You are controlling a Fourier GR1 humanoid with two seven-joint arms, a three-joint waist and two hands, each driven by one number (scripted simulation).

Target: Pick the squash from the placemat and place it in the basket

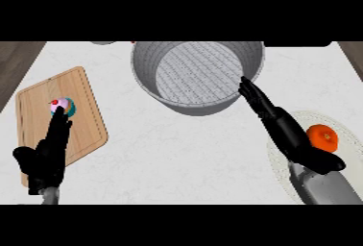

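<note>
Black and straight-fingered, the right hand (278,126) stretches up across the white worktop (184,153), holding nothing; its fingertips (246,85) sit at the near right rim of the grey basket (145,62), and whether they touch it cannot be told. Its thumb lies low, beside the orange squash (325,137). The squash rests on the pale round placemat (349,127) at the right edge, just right of the hand and partly covered by the forearm. The basket stands at the top centre, ribbed inside. On the far left, the left hand (44,156) lies flat and open over a wooden cutting board (85,96), its fingertip next to a small pink and teal object (65,103).
</note>
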